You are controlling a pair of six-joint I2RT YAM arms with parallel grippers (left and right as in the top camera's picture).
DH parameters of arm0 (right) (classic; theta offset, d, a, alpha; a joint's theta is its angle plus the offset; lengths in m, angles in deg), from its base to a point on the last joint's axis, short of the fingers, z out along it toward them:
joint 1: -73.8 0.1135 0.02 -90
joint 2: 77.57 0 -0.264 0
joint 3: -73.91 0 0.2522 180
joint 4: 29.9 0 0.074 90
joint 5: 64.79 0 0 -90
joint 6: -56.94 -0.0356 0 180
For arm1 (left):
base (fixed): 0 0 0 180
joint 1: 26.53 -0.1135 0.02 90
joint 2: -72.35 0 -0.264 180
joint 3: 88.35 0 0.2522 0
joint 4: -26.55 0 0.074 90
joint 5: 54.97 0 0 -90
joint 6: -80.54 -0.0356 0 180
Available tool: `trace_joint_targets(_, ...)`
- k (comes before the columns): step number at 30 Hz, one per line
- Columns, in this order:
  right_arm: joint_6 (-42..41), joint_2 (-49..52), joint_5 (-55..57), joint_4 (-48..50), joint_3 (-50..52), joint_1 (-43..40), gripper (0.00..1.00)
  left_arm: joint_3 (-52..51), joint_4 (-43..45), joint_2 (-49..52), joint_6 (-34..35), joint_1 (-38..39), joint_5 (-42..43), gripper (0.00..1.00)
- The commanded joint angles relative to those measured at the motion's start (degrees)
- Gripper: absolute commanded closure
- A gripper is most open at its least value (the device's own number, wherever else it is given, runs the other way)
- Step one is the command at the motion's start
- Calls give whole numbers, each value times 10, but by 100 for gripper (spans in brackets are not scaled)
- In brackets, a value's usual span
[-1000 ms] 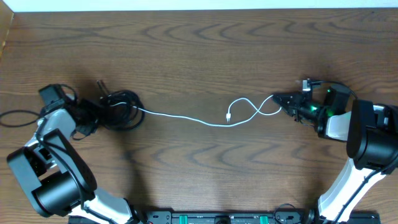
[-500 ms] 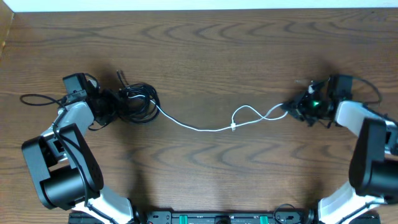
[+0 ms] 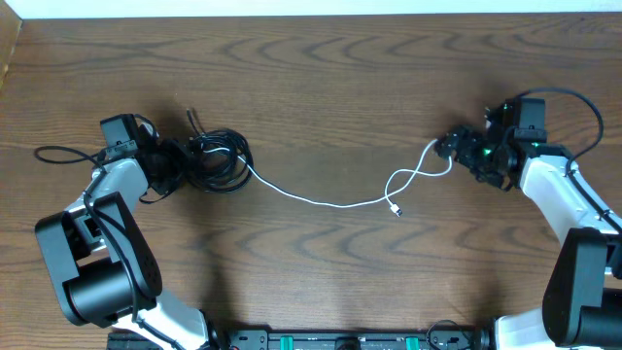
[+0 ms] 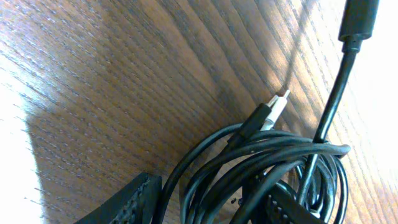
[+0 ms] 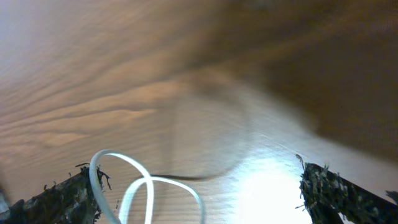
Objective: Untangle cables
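Observation:
A knot of black cables (image 3: 222, 160) lies at the table's left, and my left gripper (image 3: 180, 160) is partly closed on its left side. In the left wrist view the fingers (image 4: 134, 202) clamp several black strands (image 4: 273, 149), and a silver-tipped plug (image 4: 277, 106) sticks out behind. A white cable (image 3: 321, 201) runs right from the knot to my right gripper, then loops back to a small plug. That gripper (image 5: 199, 193) stands open, with the white loop (image 5: 149, 180) lying loose by its left finger.
A thicker black arm wire (image 3: 58, 153) trails off left of the left wrist. The arm bases (image 3: 330, 340) line the front edge. A pale strip (image 3: 311, 8) marks the table's far edge.
My right gripper opened and let go of the white cable; the loop and plug slid mainly to the right. The left arm pulled the black knot rightward earlier, then held still.

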Motion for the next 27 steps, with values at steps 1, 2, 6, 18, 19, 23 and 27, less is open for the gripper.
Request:
trace_joint_targets(1,16,-5,-127,41,-8,7,1,-51,-21,64,-6,13,5,50)
trace_joint_targets(2,-2,-5,-173,56,-8,7,1,-51,-20,64,-6,13,5,50)
trace_joint_targets(6,-56,-4,-272,72,-8,11,4,-51,-17,64,-3,13,5,50)
trace_joint_targets(18,-110,-4,37,-94,-41,65,5,-51,-17,64,10,13,115,50)
trace_joint_targets(19,-105,-4,30,-121,-59,66,6,-51,-17,64,16,13,122,48)
trace_joint_targets(23,-73,-4,25,-231,-141,91,12,-51,-17,64,39,13,142,50)
trace_joint_targets(27,-104,-4,0,-234,-162,138,20,-51,-17,64,47,13,171,51)
